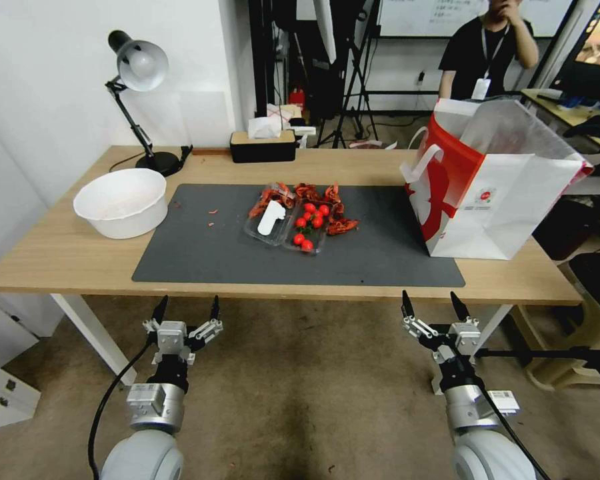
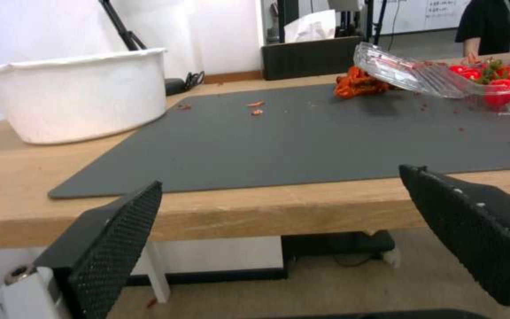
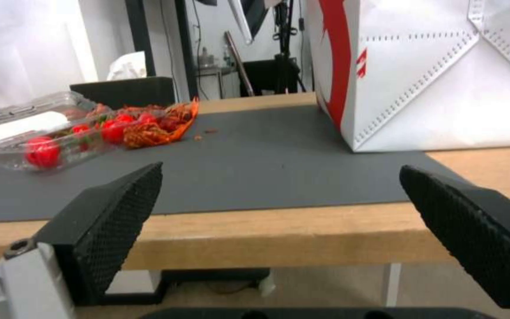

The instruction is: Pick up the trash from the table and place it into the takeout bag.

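Both claws, the left claw [image 1: 187, 308] and the right claw [image 1: 431, 303], are held wide open and empty below the near edge of the bench [image 1: 60, 257]. The takeout bag [image 1: 497, 183] stands open at the right end, partly on the grey mat [image 1: 200, 257]. Red crayfish shells can be made out on the mat. The clear tray of cherry tomatoes [image 1: 288, 223] or the white bowl [image 1: 122, 202] could be grabbed by mistake; the bench edge could be struck on rising.

1. Mat [image 1: 200, 257] lies along the middle of the table [image 1: 60, 257].
2. Tray [image 1: 293, 223] sits mid-mat, shells [image 1: 330, 200] heaped behind it, perhaps touching.
3. Deep bowl [image 1: 122, 202] stands left, just off the mat.
4. Takeout bag [image 1: 497, 183] stands right, partly on the mat.
5. Lamp [image 1: 140, 100] and tissue box [image 1: 263, 143] stand at the far edge.
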Robot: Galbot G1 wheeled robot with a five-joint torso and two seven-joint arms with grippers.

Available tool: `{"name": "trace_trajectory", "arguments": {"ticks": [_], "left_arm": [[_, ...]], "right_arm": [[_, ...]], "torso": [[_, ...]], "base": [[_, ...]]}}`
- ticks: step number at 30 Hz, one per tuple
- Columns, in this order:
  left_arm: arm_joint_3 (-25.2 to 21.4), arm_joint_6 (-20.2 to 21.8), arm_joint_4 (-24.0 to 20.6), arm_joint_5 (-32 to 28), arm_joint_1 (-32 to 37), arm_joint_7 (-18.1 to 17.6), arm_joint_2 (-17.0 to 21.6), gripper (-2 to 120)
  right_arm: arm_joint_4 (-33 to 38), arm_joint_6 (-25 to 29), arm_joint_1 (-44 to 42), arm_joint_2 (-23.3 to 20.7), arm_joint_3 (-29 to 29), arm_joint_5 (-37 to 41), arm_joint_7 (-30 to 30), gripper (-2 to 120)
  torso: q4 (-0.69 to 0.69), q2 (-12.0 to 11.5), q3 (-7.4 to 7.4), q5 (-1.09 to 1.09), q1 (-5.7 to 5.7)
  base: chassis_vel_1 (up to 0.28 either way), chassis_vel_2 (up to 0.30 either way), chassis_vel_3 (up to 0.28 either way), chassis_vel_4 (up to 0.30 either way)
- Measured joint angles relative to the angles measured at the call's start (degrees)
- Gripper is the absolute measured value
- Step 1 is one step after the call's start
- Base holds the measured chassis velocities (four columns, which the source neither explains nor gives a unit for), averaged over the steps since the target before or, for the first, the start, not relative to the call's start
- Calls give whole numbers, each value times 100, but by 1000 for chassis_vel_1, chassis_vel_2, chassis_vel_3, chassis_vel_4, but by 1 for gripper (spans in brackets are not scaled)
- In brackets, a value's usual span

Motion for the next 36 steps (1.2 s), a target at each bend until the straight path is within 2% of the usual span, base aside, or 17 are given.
{"name": "trace_trajectory", "arguments": {"ticks": [3,11,36], "left_arm": [[-109,-188,56,-19,169,48,-27,100],[-71,-249,126,-42,163,94,-157,100],[-3,-300,171,-22,218,-13,-162,100]], "right_arm": [[127,-315,2,-37,-51,193,85,100],[280,-584,-159,-22,-88,283,154,100],[240,-573,-192,13,-109,241,144,100]], "torso": [[-1,0,0,1,0],[-2,0,0,1,0],[-1,-1,0,1,0]], "base": [[0,0,0,0],[0,0,0,0],[0,0,0,0]]}}
